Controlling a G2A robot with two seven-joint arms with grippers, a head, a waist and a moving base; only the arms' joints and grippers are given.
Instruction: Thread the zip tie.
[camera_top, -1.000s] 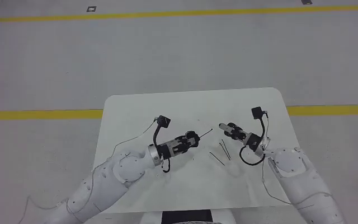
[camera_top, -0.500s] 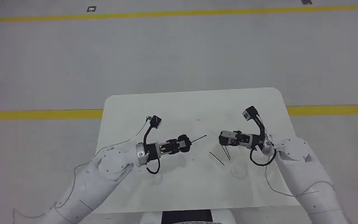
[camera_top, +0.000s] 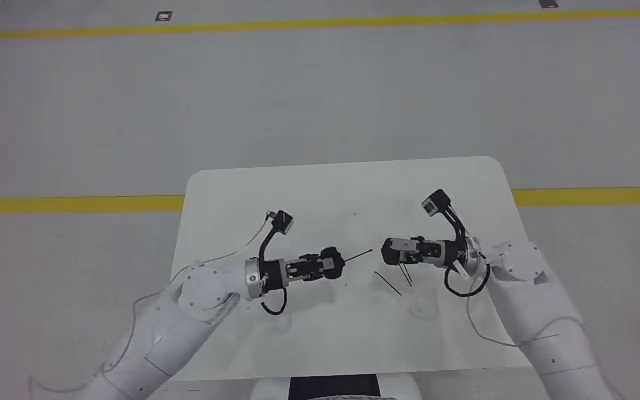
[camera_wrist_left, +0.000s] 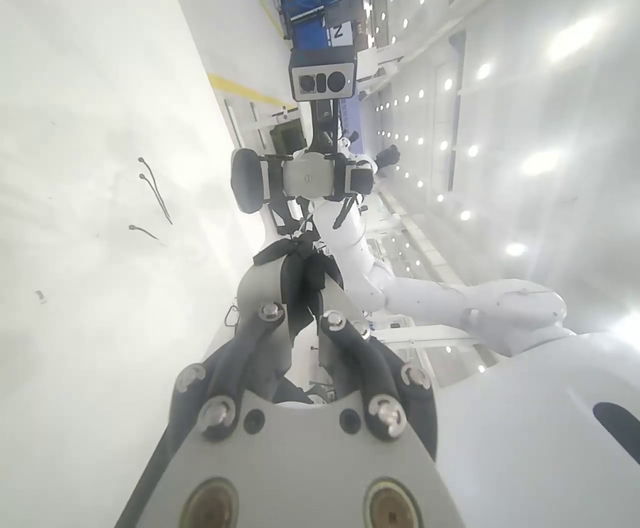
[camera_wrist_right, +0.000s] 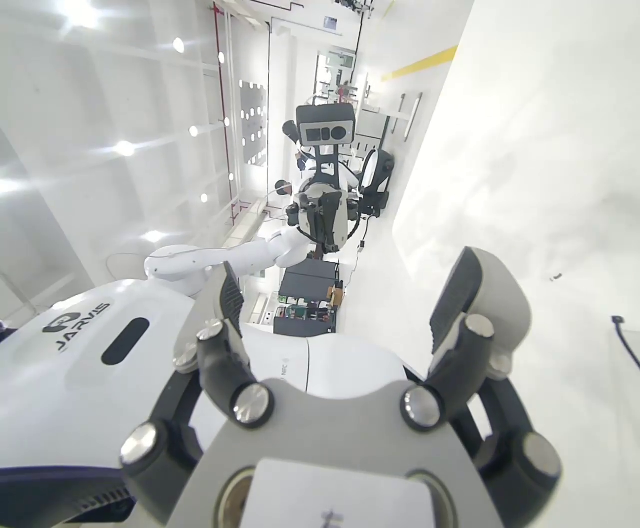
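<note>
Comprises glossy white arm shells (camera_top: 190, 300) with black oval inlays (camera_wrist_right: 125, 341) and black cables (camera_top: 263, 240). Carries grey wrist plates (camera_wrist_left: 300, 450) fastened by silver screws (camera_wrist_left: 214, 412), plus black ribbed finger pads (camera_wrist_right: 450, 295).

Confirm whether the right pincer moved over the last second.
Yes. The right pincer shifted toward the middle of the table, still open above the loose zip ties lying there.

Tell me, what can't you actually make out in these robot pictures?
Left wrist view: the left fingers hide how the held zip tie is gripped.
Right wrist view: the picture's edge cuts off a loose zip tie.
Top view: the held zip tie's ends are too small.
</note>
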